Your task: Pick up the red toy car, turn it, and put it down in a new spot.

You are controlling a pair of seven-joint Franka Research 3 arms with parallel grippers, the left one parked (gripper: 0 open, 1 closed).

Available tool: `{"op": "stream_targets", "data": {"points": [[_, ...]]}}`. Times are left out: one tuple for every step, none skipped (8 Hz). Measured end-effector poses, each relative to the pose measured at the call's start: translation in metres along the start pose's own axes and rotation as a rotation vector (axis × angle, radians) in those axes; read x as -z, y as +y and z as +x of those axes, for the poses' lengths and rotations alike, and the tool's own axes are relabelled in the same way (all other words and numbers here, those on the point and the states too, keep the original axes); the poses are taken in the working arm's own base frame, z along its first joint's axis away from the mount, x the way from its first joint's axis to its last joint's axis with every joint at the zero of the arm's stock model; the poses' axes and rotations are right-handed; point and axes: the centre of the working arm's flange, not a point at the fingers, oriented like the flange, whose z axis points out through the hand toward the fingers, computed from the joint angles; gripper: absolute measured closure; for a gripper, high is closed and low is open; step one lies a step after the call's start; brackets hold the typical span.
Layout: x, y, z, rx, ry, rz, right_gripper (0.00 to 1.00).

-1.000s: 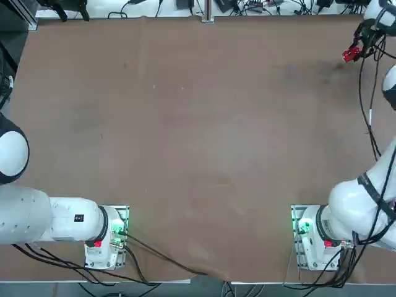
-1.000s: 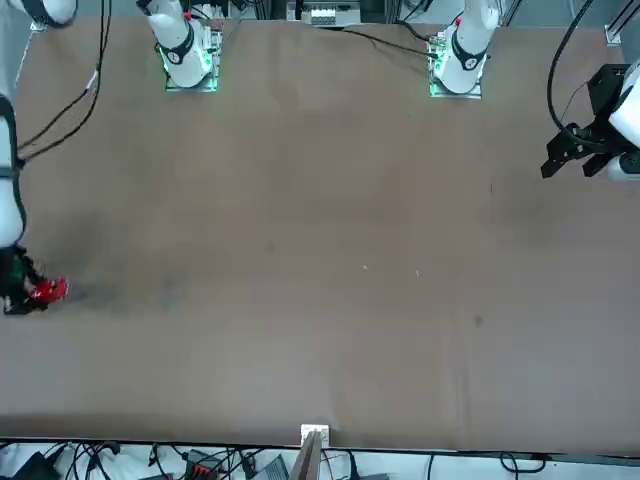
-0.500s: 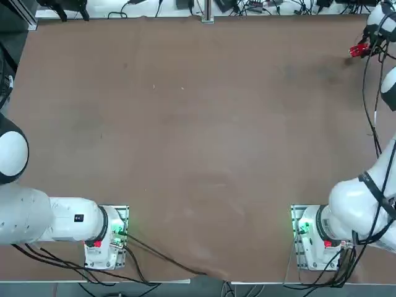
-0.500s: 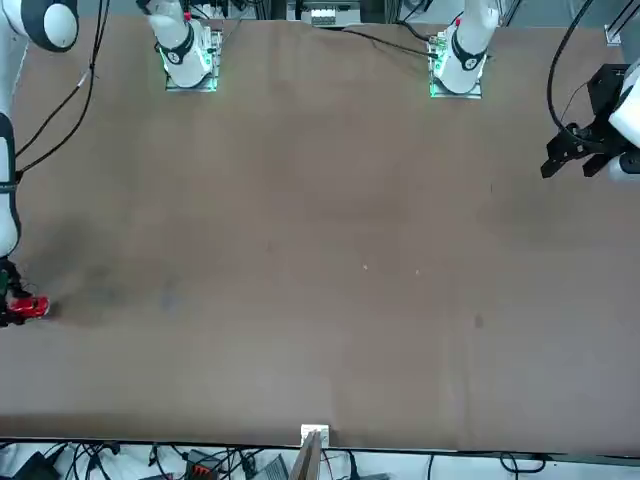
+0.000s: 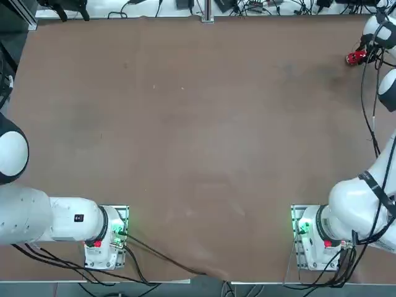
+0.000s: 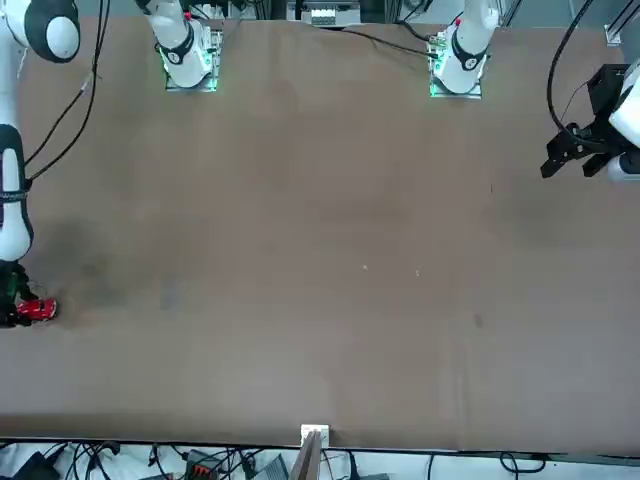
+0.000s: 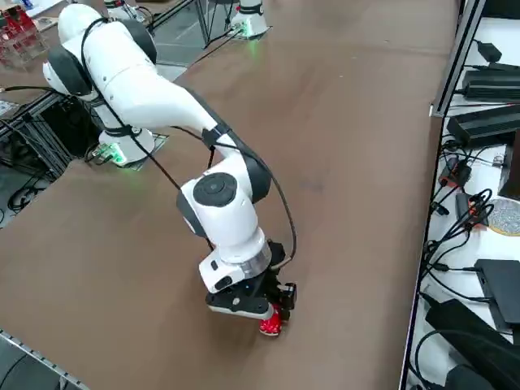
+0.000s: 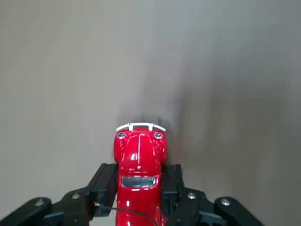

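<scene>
Right tool (image 8: 139, 186) is clamped on the red toy car (image 8: 139, 162), one black finger (image 8: 104, 181) against each side of the body. Car nose sticks out past the fingertips, with white bumper strip and two small round headlights showing, windshield just behind them, back end hidden between the fingers.

Top view: car (image 5: 355, 57) sits by the far right corner of the tabletop (image 5: 198, 142), close to the right edge and a bit in from the far edge, tool (image 5: 364, 54) right beside it and mostly covered by the white arm. Front view: car (image 6: 35, 309) at the picture's left margin, tool (image 6: 14, 305) partly cut off by the frame.

Right side view: arm reaches out low over the tabletop (image 7: 341, 146), wrist bent down, tool (image 7: 275, 313) pointing downward with the car (image 7: 270, 323) at its tip. Car is very near the brown surface; cannot tell whether the wheels touch it or hang just above. A dark shadow lies on the tabletop right by the car's nose in the wrist view.

Beyond the far edge: cables and black boxes (image 7: 486, 122) on a white bench. Two white arm bases with green lights at the near edge, right base (image 5: 312, 238).
</scene>
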Motion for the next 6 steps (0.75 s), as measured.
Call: {"op": "stream_targets", "data": {"points": [[0.0,0.002,0.003,-0.01,-0.002,0.003,0.49],[0.0,0.003,0.005,-0.028,-0.012,0.009,0.49],[-0.002,0.006,0.008,-0.051,-0.024,0.017,0.49],[-0.003,0.009,0.011,-0.068,-0.03,0.022,0.49],[-0.005,0.012,0.013,-0.078,-0.032,0.024,0.48],[-0.006,0.015,0.014,-0.083,-0.032,0.024,0.36]]}}
